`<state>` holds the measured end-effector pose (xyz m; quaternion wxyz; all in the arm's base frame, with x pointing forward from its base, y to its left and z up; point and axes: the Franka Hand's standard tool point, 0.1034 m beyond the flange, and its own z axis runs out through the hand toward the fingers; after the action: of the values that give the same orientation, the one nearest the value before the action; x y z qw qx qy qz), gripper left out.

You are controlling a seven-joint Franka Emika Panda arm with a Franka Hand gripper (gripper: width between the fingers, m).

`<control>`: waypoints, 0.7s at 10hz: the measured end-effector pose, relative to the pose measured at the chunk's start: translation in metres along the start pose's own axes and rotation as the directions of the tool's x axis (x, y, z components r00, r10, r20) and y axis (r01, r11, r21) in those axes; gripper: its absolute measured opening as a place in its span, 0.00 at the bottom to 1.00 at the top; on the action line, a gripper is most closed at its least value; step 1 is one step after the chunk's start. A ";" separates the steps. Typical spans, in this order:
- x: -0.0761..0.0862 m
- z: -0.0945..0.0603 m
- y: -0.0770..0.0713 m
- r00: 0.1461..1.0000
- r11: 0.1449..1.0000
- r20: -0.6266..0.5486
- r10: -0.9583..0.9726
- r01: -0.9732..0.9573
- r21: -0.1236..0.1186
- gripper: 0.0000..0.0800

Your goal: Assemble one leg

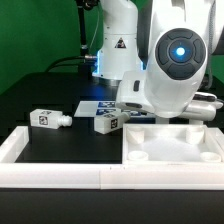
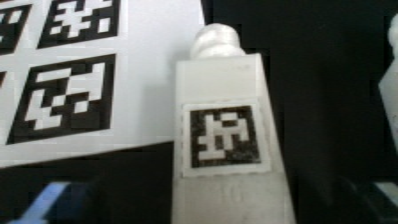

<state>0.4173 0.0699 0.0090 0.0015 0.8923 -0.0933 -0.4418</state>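
The gripper is open and holds nothing. The leg (image 2: 222, 130), close and blurred, runs out of the wrist view.

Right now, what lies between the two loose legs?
Only bare black table, seen in the exterior view, separates the leg at that view's left from the other leg.

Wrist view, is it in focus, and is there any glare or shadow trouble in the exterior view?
Wrist view: soft all over; tag edges on the leg and the marker board are fuzzy, the background dark. Exterior view: sharper; the blue light on the arm blooms into a halo, and the white arm looks bright against the black table.
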 end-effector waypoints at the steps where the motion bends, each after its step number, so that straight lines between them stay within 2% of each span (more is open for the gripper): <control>1: 0.000 0.000 0.000 1.000 1.000 0.000 0.000 0.000 0.000 0.57; 2: 0.000 0.000 0.000 1.000 1.000 0.000 0.000 0.000 0.000 0.35; 4: 0.000 -0.003 0.000 1.000 1.000 -0.003 -0.003 0.003 0.000 0.36; 6: -0.006 -0.042 0.001 0.999 1.000 -0.024 -0.022 0.022 0.016 0.36; 7: -0.005 -0.079 0.000 0.996 0.999 -0.080 -0.034 0.036 0.033 0.36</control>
<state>0.4762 0.0641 0.0614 -0.0178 0.9104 -0.0851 -0.4044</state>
